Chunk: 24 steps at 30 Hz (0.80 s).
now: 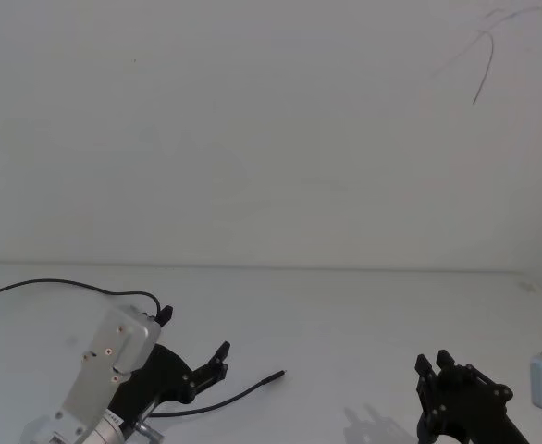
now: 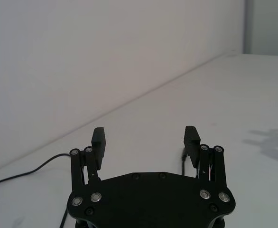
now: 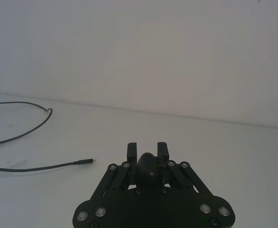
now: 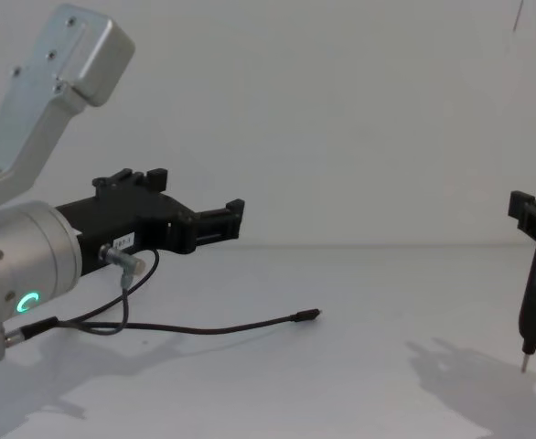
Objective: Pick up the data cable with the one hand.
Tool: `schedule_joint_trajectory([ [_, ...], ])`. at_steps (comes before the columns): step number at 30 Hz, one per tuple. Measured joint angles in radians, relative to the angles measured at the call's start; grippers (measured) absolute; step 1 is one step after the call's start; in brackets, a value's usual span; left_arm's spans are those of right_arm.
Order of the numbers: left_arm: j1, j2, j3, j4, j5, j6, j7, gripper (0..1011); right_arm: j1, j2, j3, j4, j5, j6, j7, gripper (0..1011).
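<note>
Your left gripper hangs over the white tabletop with its two ribbed black fingers spread wide and bare tabletop between them. You can see a thin black cable lying toward the tabletop's edge by the wall and running behind the gripper. A soft shadow lies farther out.

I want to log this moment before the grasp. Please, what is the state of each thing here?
data cable: lying loose on the table, plug free, not held.
left gripper: fingers open, empty, raised above the cable.
right gripper: fingers shut on the pen-shaped tool.
pen-shaped tool: held upright, tip pointing down.
ring light: lit green.
</note>
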Motion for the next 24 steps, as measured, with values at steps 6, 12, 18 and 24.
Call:
schedule_joint_trajectory([
  [6,-0.016,0.012,0.005,0.008,-0.016,-0.008,-0.057,1001,0.000,0.000,0.000,0.000,0.000,0.000,0.000,251],
  [12,-0.046,0.036,0.013,0.027,-0.052,-0.021,-0.172,1000,0.000,0.000,0.000,0.000,0.000,0.000,0.000,251],
  [18,-0.076,0.059,0.020,0.050,-0.085,-0.031,-0.274,1000,0.000,0.000,0.000,0.000,0.000,0.000,0.000,251],
  [24,-0.105,0.078,0.027,0.076,-0.118,-0.040,-0.375,1001,0.000,0.000,0.000,0.000,0.000,0.000,0.000,251],
])
